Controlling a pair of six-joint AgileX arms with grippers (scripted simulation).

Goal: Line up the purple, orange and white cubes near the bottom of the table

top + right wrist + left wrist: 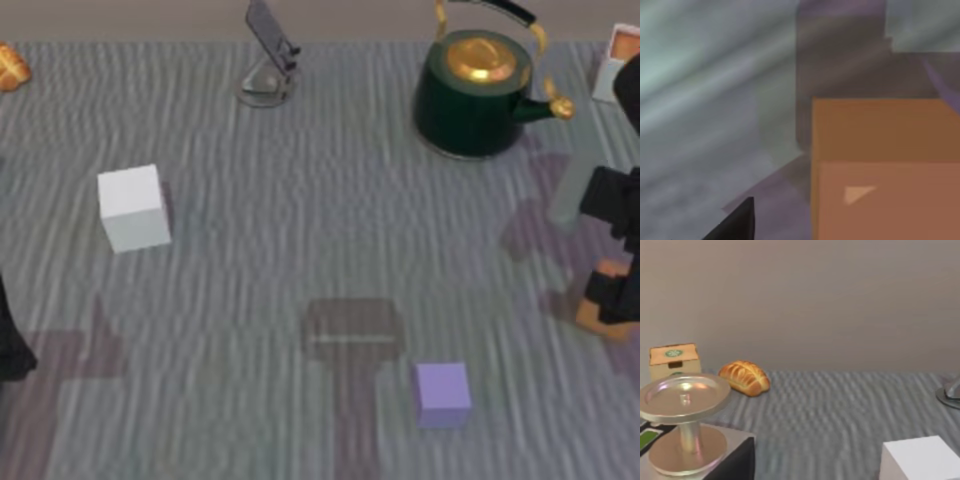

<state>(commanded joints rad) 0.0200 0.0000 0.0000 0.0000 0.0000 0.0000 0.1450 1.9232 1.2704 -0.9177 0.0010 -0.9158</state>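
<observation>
The white cube [132, 207] stands at the left of the table [300, 220], and one corner of it shows in the left wrist view [922, 460]. Near the bottom edge, right of the middle, sits the purple cube [442, 393]. The orange cube [598, 318] is at the far right, partly under my right gripper [612, 300]. That gripper is open: in the right wrist view one black fingertip [740, 222] stands apart from the orange cube [880, 165]. My left arm [12, 345] is parked at the left edge.
A dark green kettle [480, 90] with a gold lid stands at the back right. A phone stand [270, 60] is at the back middle and a bread roll [10, 68] at the back left. A white box with an orange face [618, 60] is in the far right corner. A metal pedestal dish [685, 415] stands close to the left wrist camera.
</observation>
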